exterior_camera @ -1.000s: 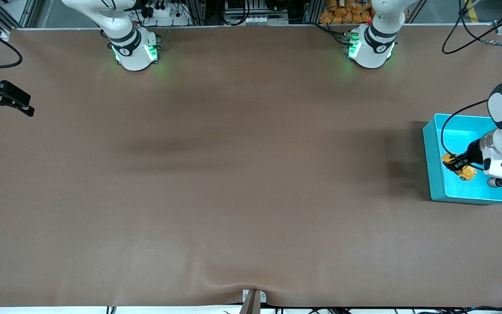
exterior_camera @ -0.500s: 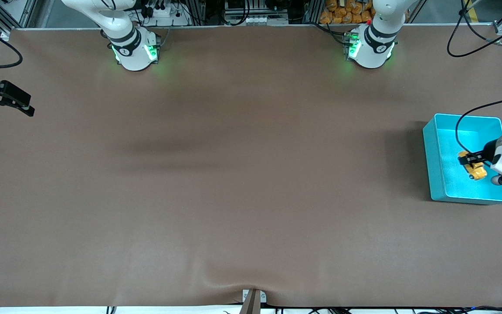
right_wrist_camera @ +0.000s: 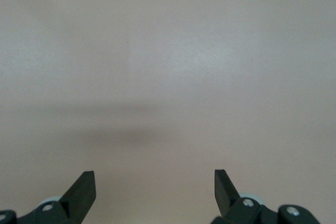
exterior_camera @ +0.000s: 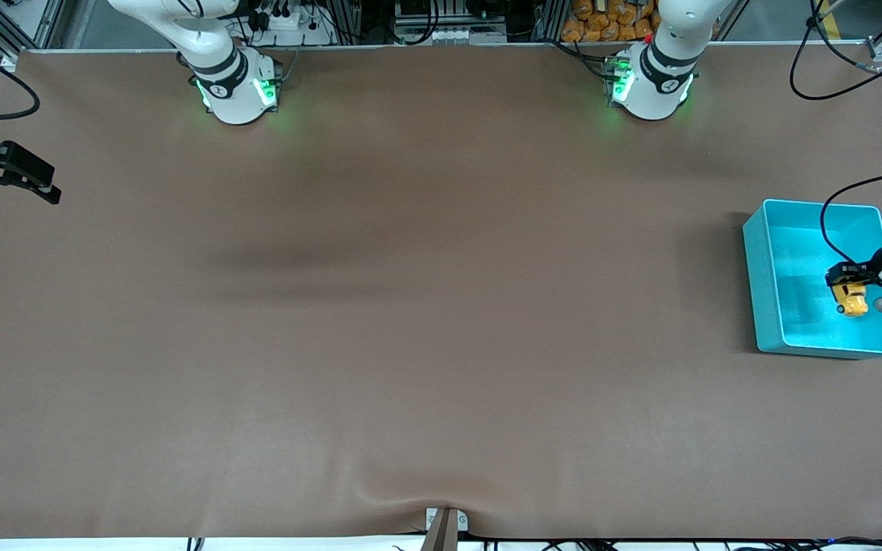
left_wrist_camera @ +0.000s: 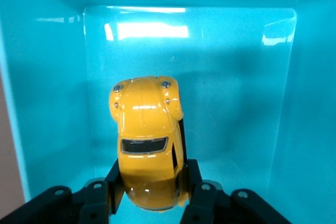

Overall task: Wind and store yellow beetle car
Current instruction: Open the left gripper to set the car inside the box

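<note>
Across the front view from the right arm's end of the table to the left arm's, the right gripper [exterior_camera: 24, 177] comes first: a black two-finger gripper hanging at the very edge of the frame over the plain brown table mat [exterior_camera: 410, 306], where that arm waits. From this high camera its fingers are hard to read; the right wrist view settles it, showing the two dark fingertips [right_wrist_camera: 84, 190] spread wide apart with nothing between them and only bare brown mat beneath. The middle of the table carries just soft shadows and the two white arm bases with green lights along the top edge. At the left arm's end sits the open rectangular teal plastic bin [exterior_camera: 762, 283], and the left gripper [exterior_camera: 845, 282] reaches down into it, its white wrist and a looping black cable above the bin's outer wall. In the front view the tiny yellow beetle-shaped toy car [exterior_camera: 852, 302] shows only as a small yellow blob just under the black fingers, inside the bin, toward the side nearer the front camera. The left wrist view gives what the high camera cannot: the left gripper [left_wrist_camera: 149, 190] is clamped on the car [left_wrist_camera: 144, 129] across its sides at one end, black fingers [left_wrist_camera: 185, 145] pressed against the glossy body, with the dark window and rounded end pointing away from the wrist over the shiny teal floor. Whether the wheels touch that floor cannot be told.
</note>
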### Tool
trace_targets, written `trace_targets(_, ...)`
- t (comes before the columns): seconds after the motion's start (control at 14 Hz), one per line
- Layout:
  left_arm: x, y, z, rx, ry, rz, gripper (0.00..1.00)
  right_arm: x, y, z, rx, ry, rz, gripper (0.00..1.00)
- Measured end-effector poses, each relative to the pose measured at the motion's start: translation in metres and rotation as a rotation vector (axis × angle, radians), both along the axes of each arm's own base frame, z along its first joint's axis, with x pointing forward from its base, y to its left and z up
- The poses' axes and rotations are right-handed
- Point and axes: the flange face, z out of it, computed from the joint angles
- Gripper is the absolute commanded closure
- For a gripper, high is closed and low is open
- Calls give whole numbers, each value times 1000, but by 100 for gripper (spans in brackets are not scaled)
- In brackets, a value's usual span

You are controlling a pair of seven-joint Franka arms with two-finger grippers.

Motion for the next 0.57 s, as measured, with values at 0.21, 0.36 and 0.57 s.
trace_targets(0.21, -1, -7, -21, 1, 7, -42, 100, 0, 0, 0, 0, 0, 0, 0)
trace_targets(0.36, -5, -12, -37, 5, 31, -73, 100, 0, 0, 0, 0, 0, 0, 0)
trace_targets(0.57, -11, -17, -59, 2, 63, -104, 1, 0, 0, 0, 0, 1, 0, 0)
